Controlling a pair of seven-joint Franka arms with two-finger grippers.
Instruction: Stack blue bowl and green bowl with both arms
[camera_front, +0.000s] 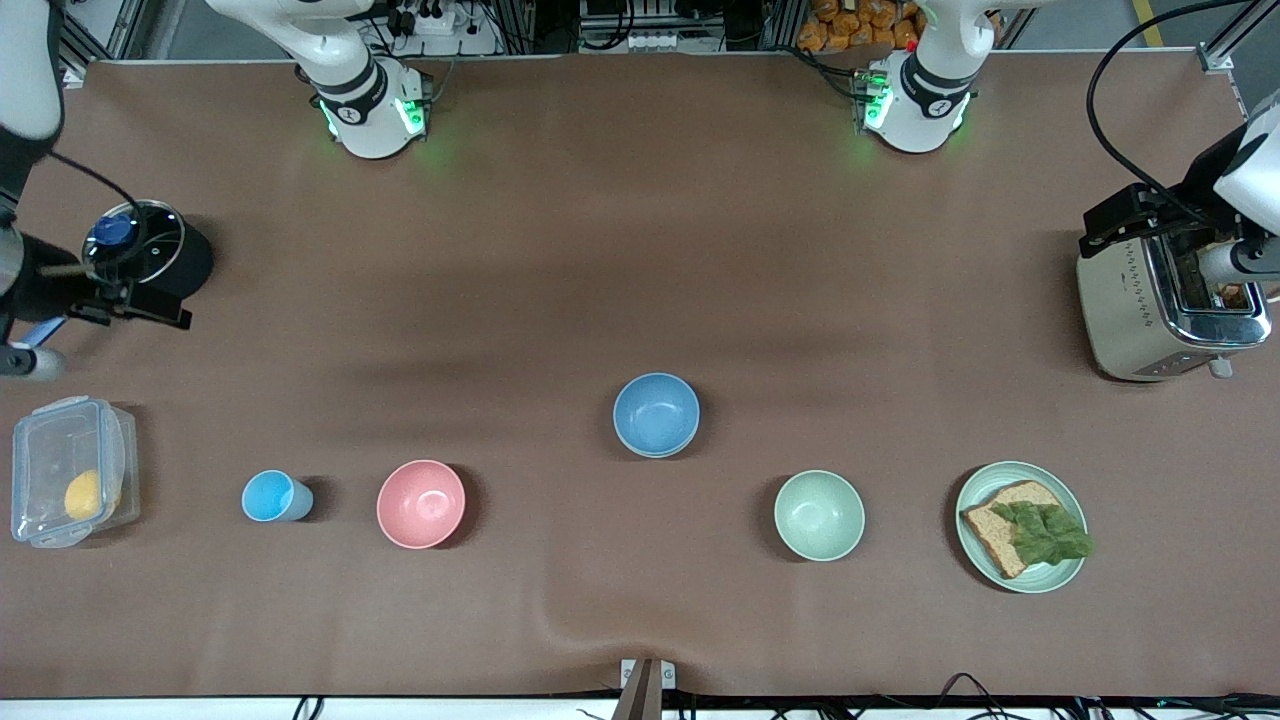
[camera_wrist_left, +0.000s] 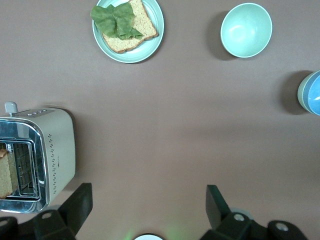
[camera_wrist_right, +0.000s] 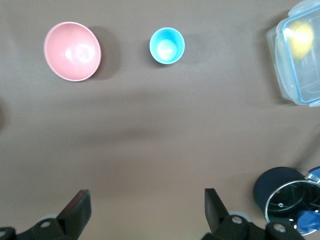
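The blue bowl (camera_front: 656, 412) stands mid-table, nested in the green bowl (camera_wrist_left: 302, 94), whose greyish sage wall shows around the blue rim. My left gripper (camera_wrist_left: 149, 189) hangs open and empty high over the left arm's end of the table, beside the toaster. My right gripper (camera_wrist_right: 146, 192) hangs open and empty high over the right arm's end, beside the black pot. Neither gripper is near the two bowls.
A pale mint bowl (camera_front: 819, 515), a mint plate (camera_front: 976, 497) with bread and lettuce, a pink bowl (camera_front: 421, 503), a light-blue cup (camera_front: 275, 496) and a clear box (camera_front: 60, 440) with a lemon line the table's near side. Toaster (camera_front: 1130, 310) and lidded black pot (camera_front: 195, 262) stand at the ends.
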